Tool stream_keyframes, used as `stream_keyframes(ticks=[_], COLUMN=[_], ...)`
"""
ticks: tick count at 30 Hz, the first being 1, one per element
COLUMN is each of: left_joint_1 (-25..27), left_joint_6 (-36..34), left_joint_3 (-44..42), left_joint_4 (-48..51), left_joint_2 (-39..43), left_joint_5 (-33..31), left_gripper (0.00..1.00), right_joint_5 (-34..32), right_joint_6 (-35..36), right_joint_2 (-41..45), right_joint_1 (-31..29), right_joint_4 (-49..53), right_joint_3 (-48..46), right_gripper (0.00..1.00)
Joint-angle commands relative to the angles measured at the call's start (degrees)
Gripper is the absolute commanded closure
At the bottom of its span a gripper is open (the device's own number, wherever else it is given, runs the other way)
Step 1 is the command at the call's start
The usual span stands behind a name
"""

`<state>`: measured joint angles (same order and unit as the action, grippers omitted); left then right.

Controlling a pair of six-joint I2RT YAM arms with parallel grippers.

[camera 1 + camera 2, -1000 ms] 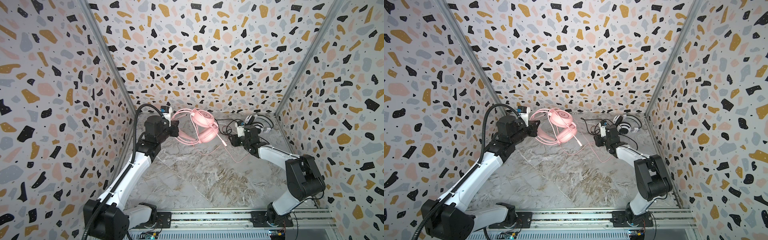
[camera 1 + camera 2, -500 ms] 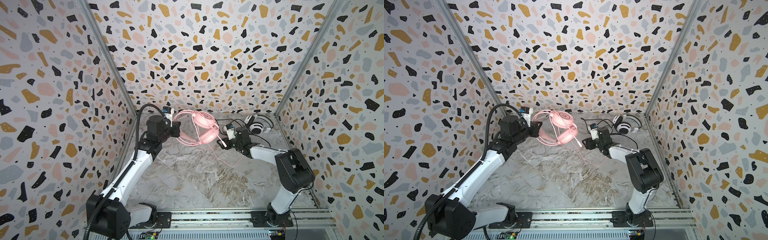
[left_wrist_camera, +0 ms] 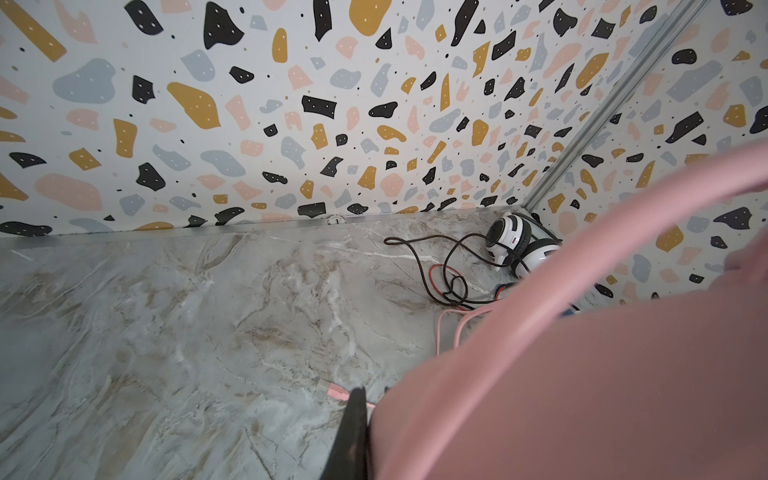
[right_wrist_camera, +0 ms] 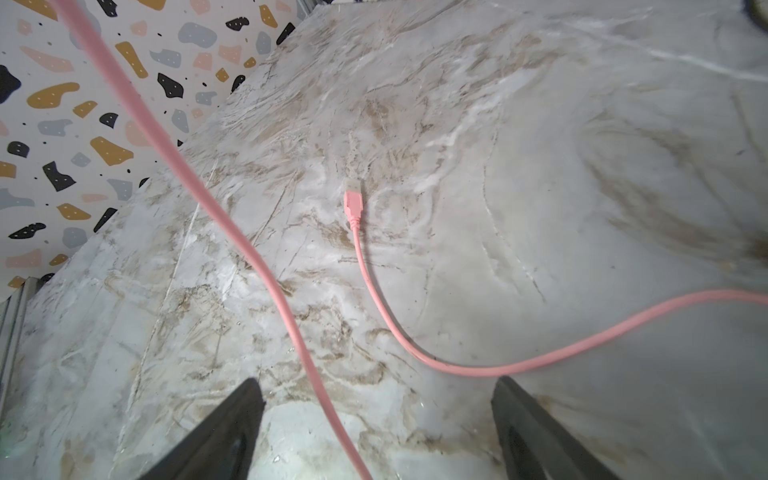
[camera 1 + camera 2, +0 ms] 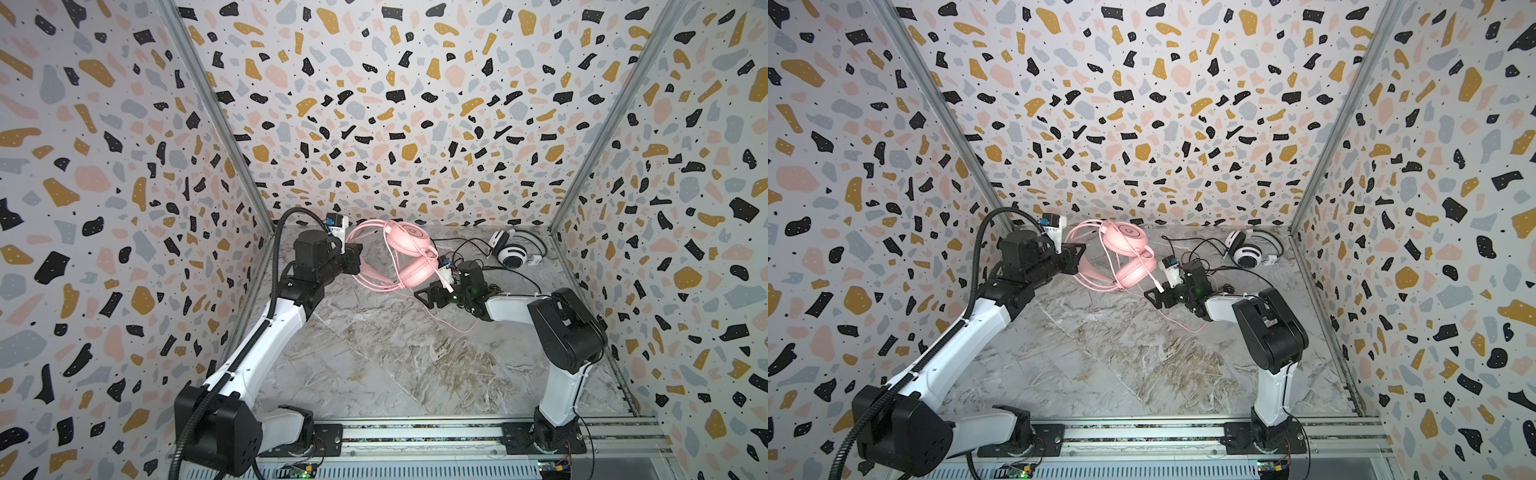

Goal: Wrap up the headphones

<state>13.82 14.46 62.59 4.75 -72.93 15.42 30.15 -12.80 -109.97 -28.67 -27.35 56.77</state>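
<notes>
A: Near to far, quick.
B: Near half of the table [image 5: 395, 365] is bare marble. Mid-right, slack of the pink cord [image 5: 457, 328] loops on it. Its USB plug [image 4: 353, 203] lies flat and free.
A: R side?
B: The right gripper [image 5: 428, 296] sits just near of the pink set, low over the table. Jaws are spread wide, nothing held. In the wrist view one cord strand runs thru the gap, not pinched.
A: L side?
B: The left gripper [image 5: 356, 259] is clamped tight on the headband [image 3: 561, 395] of the pink headset [image 5: 417, 272]. The set is held up off the table, far-centre, w/ the cups to the right of the grip.
A: Other set?
B: The white-and-black headset [image 5: 515, 251] is on the table in the far right corner. Its black and red cords [image 3: 449, 266] lie loose just left of it, unwound.
A: Step?
B: Prob. winding the pink cord onto the pink set; can't tell how many turns are on. A fair bit of cord is loose, so not close to done. The 2nd set isn't started.
A: Next move?
B: R should close on the strand in its gap, near the cups, then carry it round the set w/ light tension. L just needs a firm hold. Plug end goes last.
</notes>
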Motion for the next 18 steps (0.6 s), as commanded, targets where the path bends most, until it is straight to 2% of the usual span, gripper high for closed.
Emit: stream_keyframes(ticks=[1,2,4,9,12,14,18], left_joint_1=[-0.4,-0.7,-1.4,-2.5,-3.5,-3.6,-4.4], left_joint_6=[2.5,3.1,4.9,6.4,8.3,7.8,8.5], left_joint_3=[2.8,2.8,2.6,1.7,1.3,1.4,1.4], left_joint_4=[-6.0,-6.2,-8.1,-10.0,-11.6,-10.9,-10.2], left_joint_2=[0.7,0.6,0.3,0.7,0.4,0.4,0.0], left_joint_5=[1.5,1.9,5.6,6.8,8.7,7.3,5.7], left_gripper=[1.00,1.00,1.00,1.00,1.00,1.00,1.00], right_joint_5=[3.7,4.7,6.3,8.2,10.0,9.7,8.7], right_joint_6=[-1.9,-2.6,-4.6,-7.6,-10.7,-11.6,-11.9], right_joint_2=[-1.8,-2.4,-3.2,-2.9,-1.7,-0.8,1.4], right_joint_1=[-2.2,-2.3,-2.4,-2.5,-2.8,-3.3,-4.6], right_joint_4=[-2.4,-3.4,-6.8,-13.0,-19.7,-21.2,-21.6], right_joint_3=[2.4,2.2,0.8,-3.8,-8.2,-10.1,-13.9], right_gripper=[0.17,0.20,0.34,0.81,0.94,1.00,1.00])
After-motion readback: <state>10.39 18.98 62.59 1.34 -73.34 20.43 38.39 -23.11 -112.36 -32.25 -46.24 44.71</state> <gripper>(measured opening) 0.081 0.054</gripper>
